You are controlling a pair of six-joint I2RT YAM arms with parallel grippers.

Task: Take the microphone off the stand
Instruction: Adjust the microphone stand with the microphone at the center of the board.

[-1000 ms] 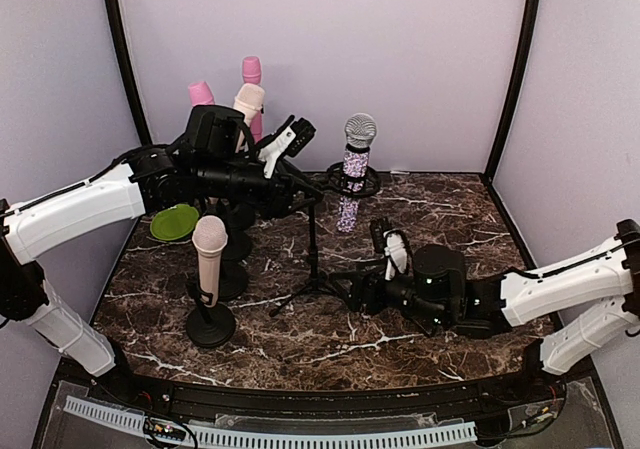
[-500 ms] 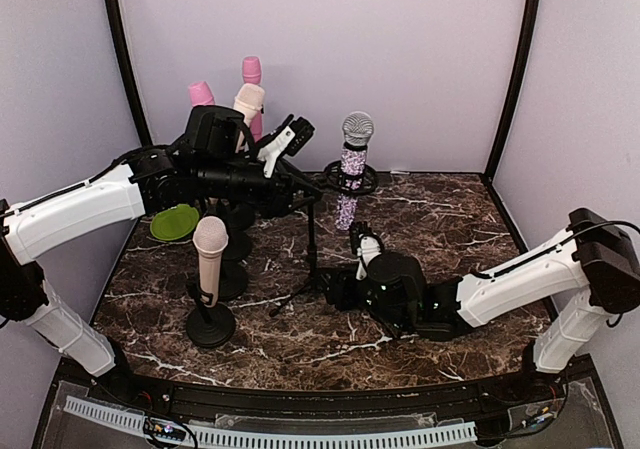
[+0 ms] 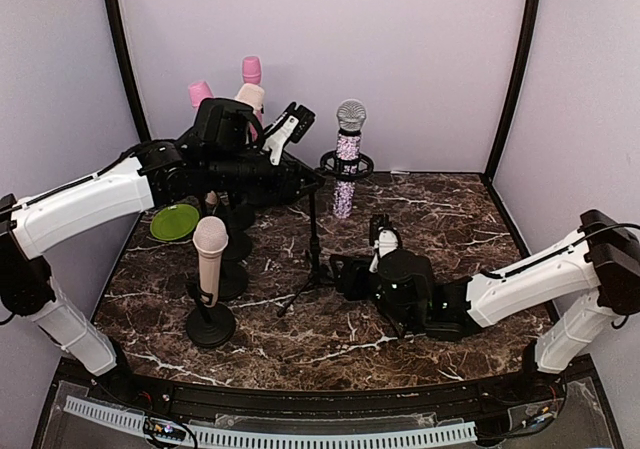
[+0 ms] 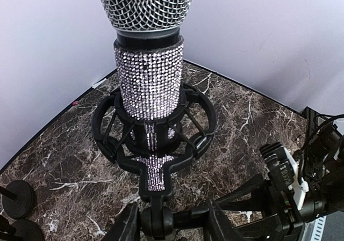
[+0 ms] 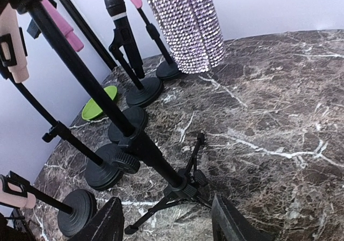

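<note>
Two grippers at the black tripod stand (image 5: 145,150): left gripper (image 4: 172,227) clamps its boom, right gripper (image 5: 166,219) gapes by its feet. Next: lift the rhinestone-covered microphone (image 4: 149,74) free.

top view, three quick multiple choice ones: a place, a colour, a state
1. Where is the green plate on the table?
A near the left edge B near the right edge C front centre
2. What colour is the microphone on the nearest round-base stand?
A blue B pale pink C green
3. How is the right gripper?
A shut on a cable B out of view C open, near the tripod stand low down
Answers: 1 A, it lies at the table's left side; 2 B, its body is pale pink; 3 C, its fingers stand apart, the pole beyond them.
</note>
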